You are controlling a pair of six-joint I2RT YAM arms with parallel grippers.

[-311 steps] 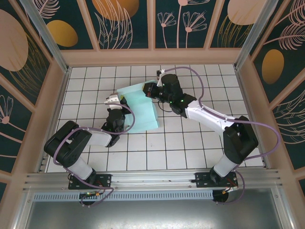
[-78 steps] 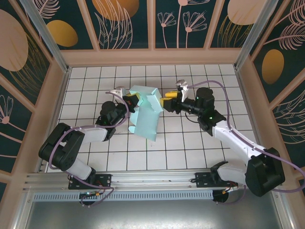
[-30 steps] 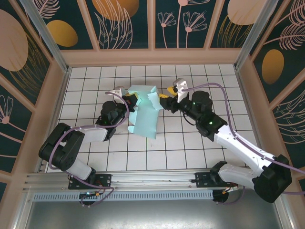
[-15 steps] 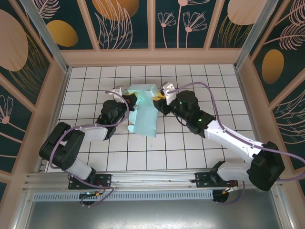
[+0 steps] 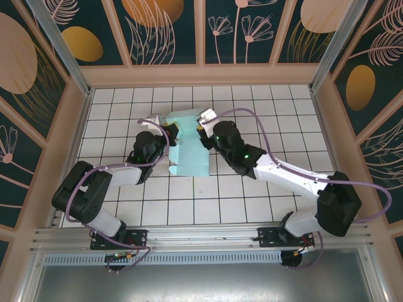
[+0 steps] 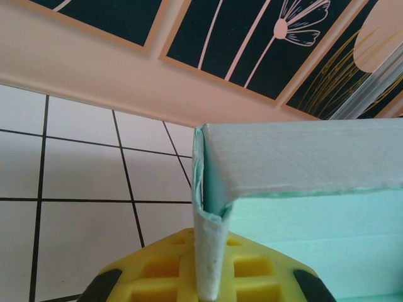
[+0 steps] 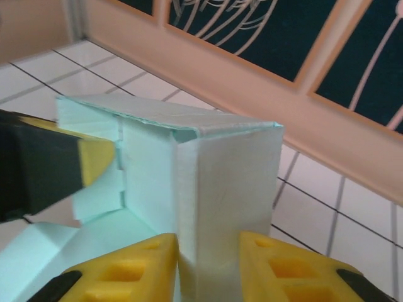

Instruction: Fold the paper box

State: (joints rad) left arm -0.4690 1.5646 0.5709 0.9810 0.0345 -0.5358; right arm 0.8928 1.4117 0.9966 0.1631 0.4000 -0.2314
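The pale mint paper box (image 5: 191, 153) lies half-formed on the white tiles, its far end folded up into walls. My left gripper (image 5: 169, 134) is shut on the box's left wall; in the left wrist view the doubled card edge (image 6: 211, 248) stands pinched between the yellow pads (image 6: 157, 277). My right gripper (image 5: 203, 129) is closing on the raised right corner wall (image 7: 217, 189), with a yellow finger (image 7: 141, 270) on each side of it. The left gripper's finger (image 7: 56, 165) shows at the box's far wall in the right wrist view.
A peach wooden rail (image 5: 201, 75) borders the tiled floor (image 5: 252, 201) at the back, with dark flower panels above. Both arms' elbows reach in from the near side, left (image 5: 88, 189) and right (image 5: 334, 204).
My right gripper has swung left from beside the box and is closing on its raised right wall. The box's upright end has been pressed more square. The left gripper has kept its hold.
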